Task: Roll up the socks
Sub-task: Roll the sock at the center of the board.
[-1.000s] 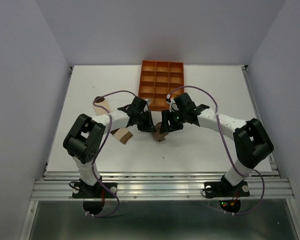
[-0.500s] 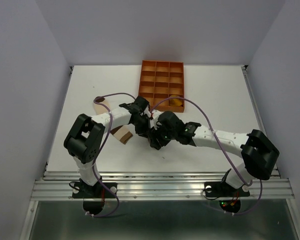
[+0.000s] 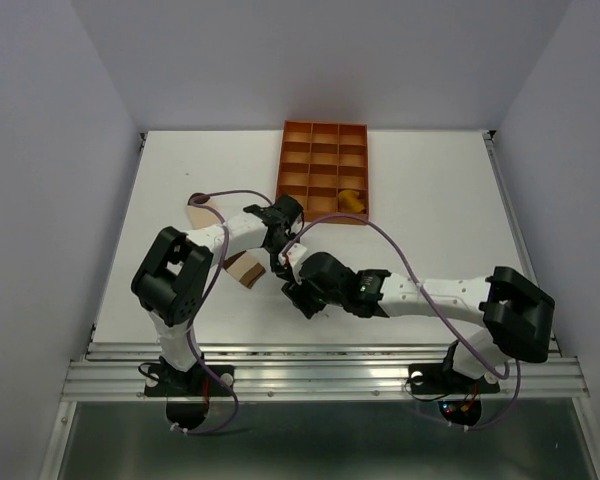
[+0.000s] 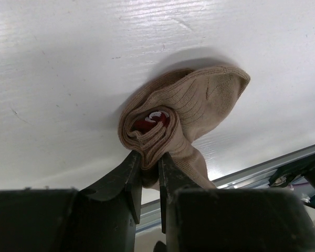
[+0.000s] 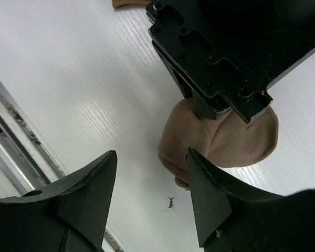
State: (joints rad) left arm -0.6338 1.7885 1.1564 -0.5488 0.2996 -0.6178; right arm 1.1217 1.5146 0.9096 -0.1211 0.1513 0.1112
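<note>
Socks (image 4: 191, 102): three; tray (image 3: 325, 125): one.

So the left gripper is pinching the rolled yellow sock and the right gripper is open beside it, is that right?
Not quite: it is the taupe sock, not the yellow one. The left wrist view shows the left gripper pinching that rolled sock, while the top view shows the yellow sock lying in the tray. The right gripper is open beside it, as you said.
</note>
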